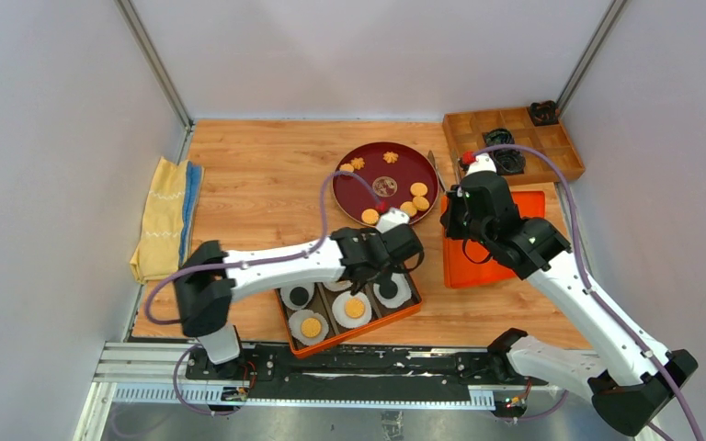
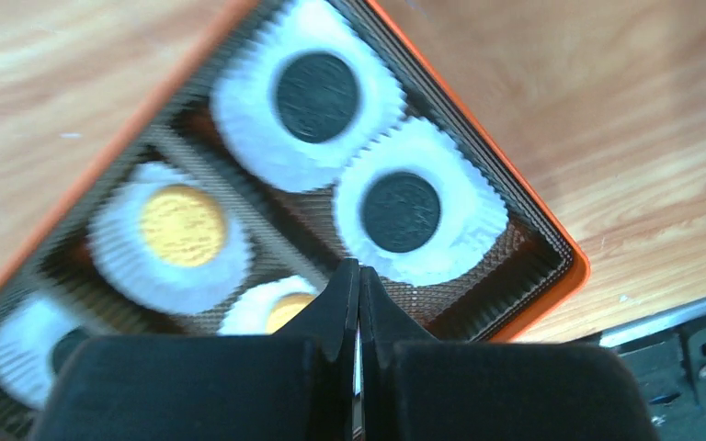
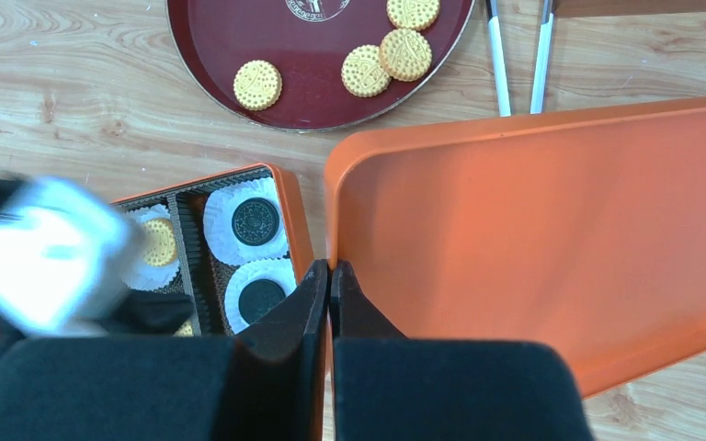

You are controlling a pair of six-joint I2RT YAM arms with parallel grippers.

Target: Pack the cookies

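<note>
Above the orange rectangular divided box (image 2: 577, 266), the left gripper (image 2: 358, 271) is being held with its fingers pressed together, nothing being gripped. Just beyond its tips, two round black cookies (image 2: 401, 212) are lying in white pleated paper cups (image 2: 478, 220) inside the box, a golden round cookie (image 2: 182, 225) beside them. Between the box and the flat orange plastic lid (image 3: 533, 239), the right gripper (image 3: 329, 268) is being held clenched on the lid's edge. Beyond the box, more golden cookies (image 3: 257, 84) are lying on the dark red round plate (image 3: 221, 37).

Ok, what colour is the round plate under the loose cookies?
The plate is dark red; top external view.
</note>
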